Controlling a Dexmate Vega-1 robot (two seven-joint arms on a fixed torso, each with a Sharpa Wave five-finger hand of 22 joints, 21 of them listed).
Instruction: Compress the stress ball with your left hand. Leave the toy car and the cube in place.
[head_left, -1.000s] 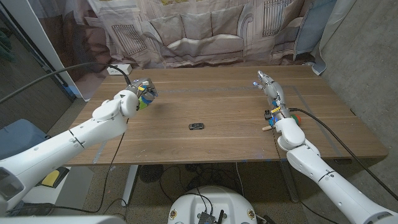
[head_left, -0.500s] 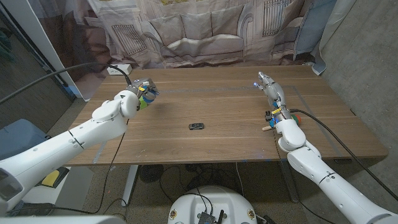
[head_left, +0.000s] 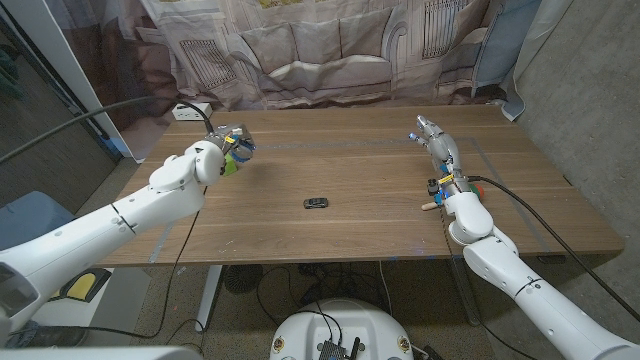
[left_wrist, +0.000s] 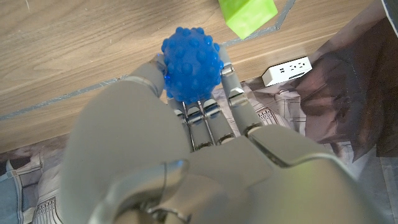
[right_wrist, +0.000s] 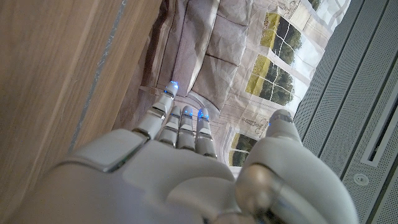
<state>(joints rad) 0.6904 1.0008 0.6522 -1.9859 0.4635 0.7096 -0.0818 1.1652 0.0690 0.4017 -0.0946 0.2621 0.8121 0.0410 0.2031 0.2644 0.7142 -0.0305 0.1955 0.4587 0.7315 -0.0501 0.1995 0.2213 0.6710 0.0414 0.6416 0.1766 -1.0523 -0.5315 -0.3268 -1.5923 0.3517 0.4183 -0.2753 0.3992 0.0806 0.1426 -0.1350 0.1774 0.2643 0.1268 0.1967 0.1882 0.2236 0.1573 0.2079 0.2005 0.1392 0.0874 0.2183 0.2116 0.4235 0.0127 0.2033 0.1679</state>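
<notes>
From the head view we noted the left hand (head_left: 226, 148) raised over the far-left part of the table (head_left: 360, 210), with a fleck of blue and some green showing at its fingers; the ball itself was too small there to place. The car (head_left: 316, 203) sat mid-table, well apart from both hands. The right hand (head_left: 437, 146) stood near the table's right side with fingers extended and nothing in them, far from the ball, so the left was plainly the nearer. From the left wrist view we saw the ball (left_wrist: 191, 64), blue and knobbly, lying right at the fingertips of the left hand (left_wrist: 199, 124), the fingers (left_wrist: 233, 81) closed around its sides and holding it; being round, it offered no long axis. The cube (left_wrist: 247, 15), green, lay just beyond the ball, not touching. We judged the squeeze needed only an inward curl. From the right wrist view the right hand (right_wrist: 186, 149) reached straight, fingers near together, empty.
</notes>
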